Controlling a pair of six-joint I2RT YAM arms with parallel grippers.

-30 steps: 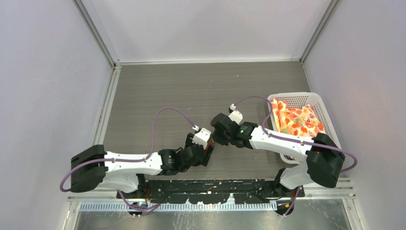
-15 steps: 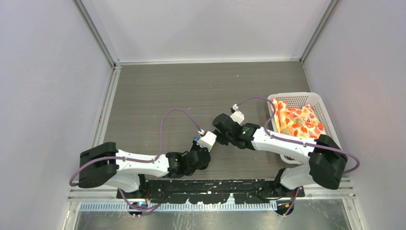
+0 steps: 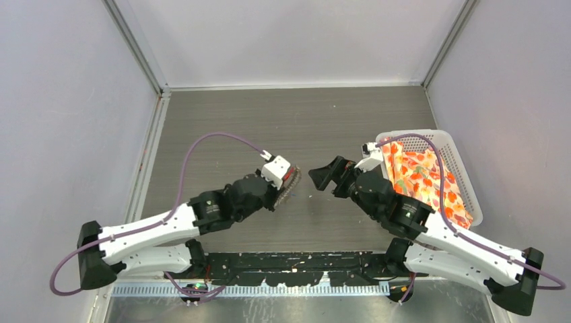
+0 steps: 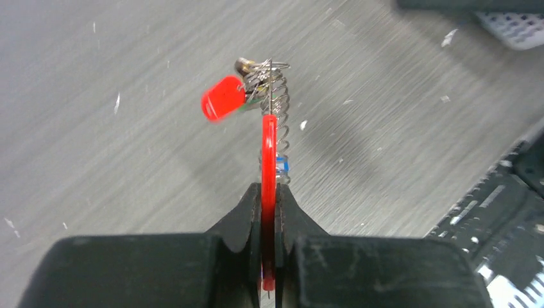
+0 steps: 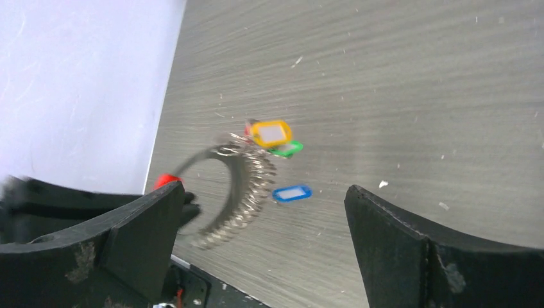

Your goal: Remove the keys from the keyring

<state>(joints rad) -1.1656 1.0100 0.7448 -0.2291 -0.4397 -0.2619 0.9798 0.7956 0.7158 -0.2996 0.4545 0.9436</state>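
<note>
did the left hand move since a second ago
Yes. In the top view the left hand has gone farther from the black base rail, up the picture, and it holds the keyring.

The keyring (image 4: 278,109) is a thin grey wire coil bent into a loop. Its short red section is clamped edge-on between the fingers of the left gripper (image 4: 268,192), so the loop juts straight out past the fingertips. The keys (image 5: 282,144) hang on the coil: the red tag (image 4: 222,97), yellow tag (image 5: 271,133) and green tag (image 5: 287,149) bunch at the end farthest from that gripper, and the blue tag (image 5: 292,193) sits nearer to it.
</note>
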